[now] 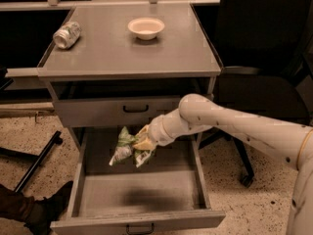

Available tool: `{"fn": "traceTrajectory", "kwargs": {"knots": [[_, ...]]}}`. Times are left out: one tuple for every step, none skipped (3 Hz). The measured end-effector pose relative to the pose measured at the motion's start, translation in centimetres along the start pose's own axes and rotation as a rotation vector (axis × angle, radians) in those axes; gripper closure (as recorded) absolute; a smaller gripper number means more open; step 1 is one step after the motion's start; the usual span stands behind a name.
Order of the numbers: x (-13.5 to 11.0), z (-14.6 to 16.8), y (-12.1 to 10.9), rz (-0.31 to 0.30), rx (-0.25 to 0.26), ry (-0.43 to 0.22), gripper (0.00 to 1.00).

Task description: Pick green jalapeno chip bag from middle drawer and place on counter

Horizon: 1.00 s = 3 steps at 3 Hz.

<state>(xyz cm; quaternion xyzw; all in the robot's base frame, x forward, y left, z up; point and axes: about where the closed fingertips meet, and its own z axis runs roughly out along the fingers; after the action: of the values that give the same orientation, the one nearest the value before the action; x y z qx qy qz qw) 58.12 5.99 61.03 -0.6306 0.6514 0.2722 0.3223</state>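
Note:
The middle drawer [142, 199] is pulled fully open below the cabinet. My gripper [141, 144] reaches in from the right and is shut on the green jalapeno chip bag [125, 147]. The bag hangs crumpled from the fingers, lifted above the drawer floor near its back half, and casts a shadow on the floor below. The counter [122, 53] lies above, flat and grey.
A white bowl [146, 27] stands at the back middle of the counter. A silvery-green can [66, 34] lies on its side at the back left. A shut upper drawer front [117, 110] sits just above the bag. A black office chair [259, 82] stands to the right.

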Motion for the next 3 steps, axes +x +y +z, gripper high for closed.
{"fn": "traceTrajectory", "kwargs": {"knots": [[-6.2,-3.1,-1.6,-0.068,-0.006,-0.007,1.0],[-13.4,-7.0,-3.9,-0.145,0.004,-0.022,1.0],[-13.4,-7.0,-3.9,-0.146,0.004,-0.022,1.0]]}}
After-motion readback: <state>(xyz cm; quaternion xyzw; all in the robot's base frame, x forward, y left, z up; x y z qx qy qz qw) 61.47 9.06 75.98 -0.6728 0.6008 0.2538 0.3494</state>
